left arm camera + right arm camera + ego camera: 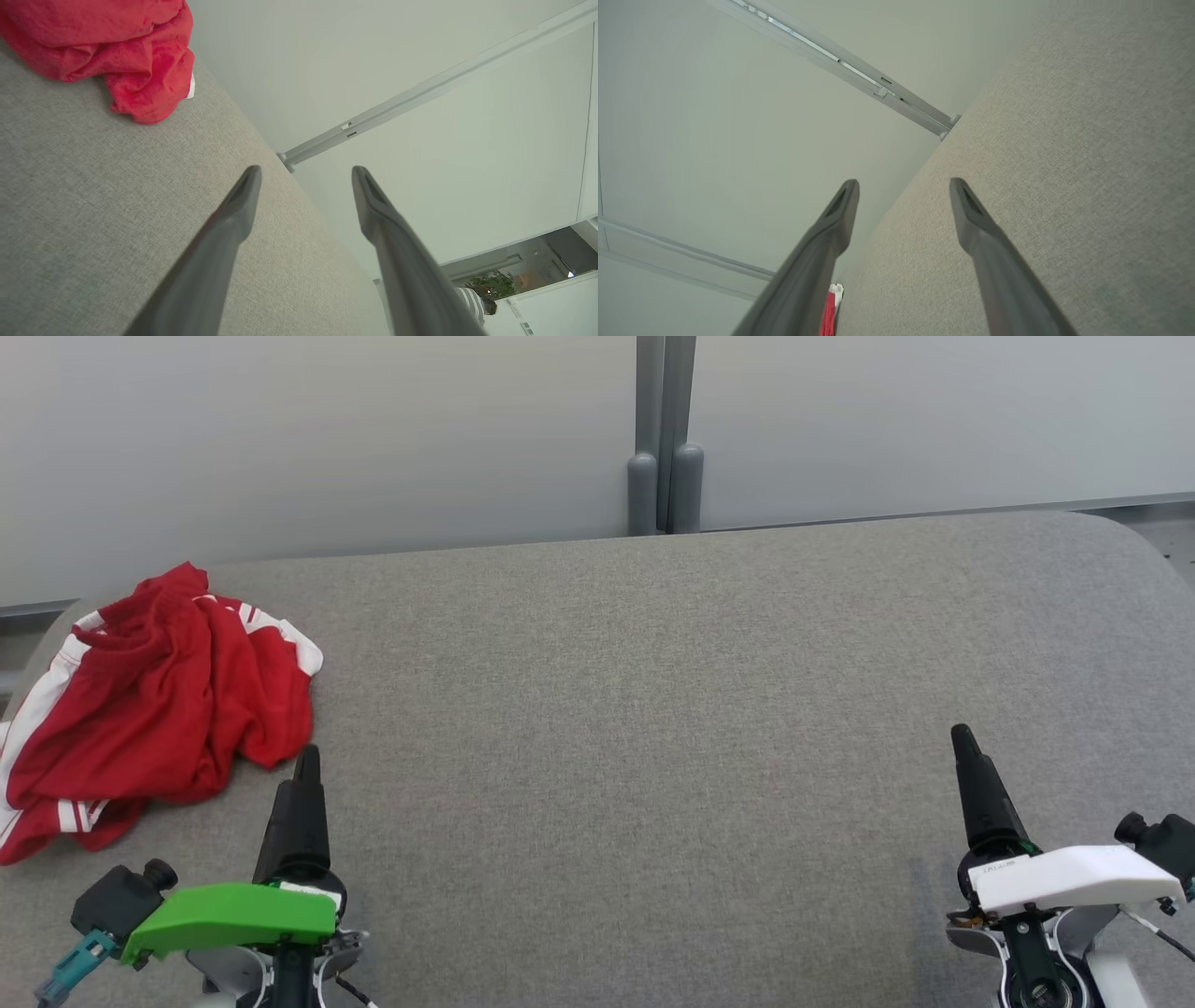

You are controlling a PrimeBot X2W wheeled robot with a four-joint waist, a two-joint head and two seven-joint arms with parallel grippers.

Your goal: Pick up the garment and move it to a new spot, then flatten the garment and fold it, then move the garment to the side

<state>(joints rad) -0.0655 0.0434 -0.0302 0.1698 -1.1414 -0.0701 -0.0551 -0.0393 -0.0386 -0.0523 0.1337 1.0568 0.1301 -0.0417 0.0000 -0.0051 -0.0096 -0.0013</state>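
Observation:
A red garment (pixel 159 695) with white stripes lies crumpled at the far left of the grey fabric surface (pixel 653 709). In the left wrist view the garment (pixel 117 51) fills the top left corner. My left gripper (pixel 306 761) stands just right of the garment's near edge, apart from it; its two fingers are spread wide, gripper (pixel 306 175) open with nothing between them. My right gripper (pixel 963 739) stands at the lower right, far from the garment, and is open and empty, gripper (pixel 903 186). A sliver of the garment (pixel 830 310) shows past the right gripper's finger.
A pale wall with a grey vertical post (pixel 665 439) rises behind the surface's back edge. The surface's rounded corner is at the upper right (pixel 1134 537). A person in a striped top (pixel 474 303) shows far off beside a plant.

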